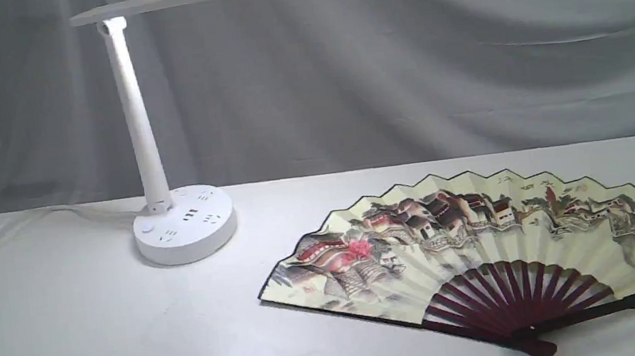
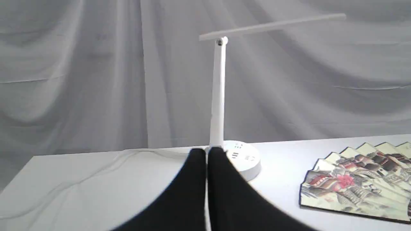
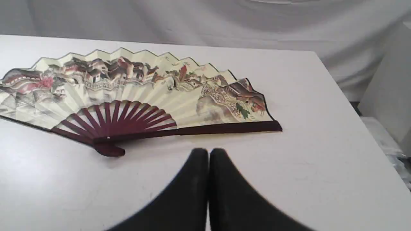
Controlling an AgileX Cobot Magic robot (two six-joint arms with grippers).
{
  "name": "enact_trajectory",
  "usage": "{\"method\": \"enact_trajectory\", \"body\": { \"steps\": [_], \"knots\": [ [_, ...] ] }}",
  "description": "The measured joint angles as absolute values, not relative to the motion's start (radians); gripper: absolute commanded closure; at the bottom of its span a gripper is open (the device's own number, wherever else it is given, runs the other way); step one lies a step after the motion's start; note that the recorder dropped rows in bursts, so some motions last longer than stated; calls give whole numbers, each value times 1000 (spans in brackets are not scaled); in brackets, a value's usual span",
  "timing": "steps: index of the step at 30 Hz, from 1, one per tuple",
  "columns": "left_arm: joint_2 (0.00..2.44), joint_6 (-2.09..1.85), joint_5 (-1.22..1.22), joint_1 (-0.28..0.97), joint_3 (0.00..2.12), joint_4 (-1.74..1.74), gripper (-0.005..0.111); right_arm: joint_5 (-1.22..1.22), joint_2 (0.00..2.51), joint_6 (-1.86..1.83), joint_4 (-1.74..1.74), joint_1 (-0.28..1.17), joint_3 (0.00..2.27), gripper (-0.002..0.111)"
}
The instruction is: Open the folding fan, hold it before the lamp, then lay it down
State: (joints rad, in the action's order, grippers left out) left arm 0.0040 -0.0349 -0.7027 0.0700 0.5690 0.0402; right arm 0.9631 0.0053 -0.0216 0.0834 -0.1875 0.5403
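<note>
The folding fan (image 1: 478,243) lies spread wide open and flat on the white table, painted side up, its maroon ribs (image 3: 118,118) meeting at a pivot near the front edge. The white lamp (image 1: 137,114) stands upright at the back left, its round base (image 1: 185,226) to the left of the fan and apart from it. Neither arm appears in the exterior view. My left gripper (image 2: 207,152) is shut and empty, facing the lamp (image 2: 218,96), with the fan (image 2: 356,186) off to one side. My right gripper (image 3: 208,152) is shut and empty, a little short of the fan's dark outer rib.
The lamp's thin white cord (image 2: 96,170) trails over the table (image 1: 74,333) from the base toward the left edge. A grey cloth backdrop (image 1: 401,75) hangs behind the table. In the right wrist view the table's right edge (image 3: 359,118) drops off beside a white box (image 3: 391,86).
</note>
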Motion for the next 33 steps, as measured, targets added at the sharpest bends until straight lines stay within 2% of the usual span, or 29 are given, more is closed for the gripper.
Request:
{"method": "enact_trajectory", "body": {
  "steps": [9,13,21,33],
  "knots": [
    [5,-35,-496,70,327,40,107,694,3,-22,80,-188,463,108],
    [3,-35,-391,70,283,40,107,577,3,-22,80,-188,387,108],
    [3,-35,-336,70,223,40,107,294,3,-22,53,-188,216,108],
    [3,-35,-224,70,42,40,107,227,3,-22,11,-188,213,108]
  ]
}}
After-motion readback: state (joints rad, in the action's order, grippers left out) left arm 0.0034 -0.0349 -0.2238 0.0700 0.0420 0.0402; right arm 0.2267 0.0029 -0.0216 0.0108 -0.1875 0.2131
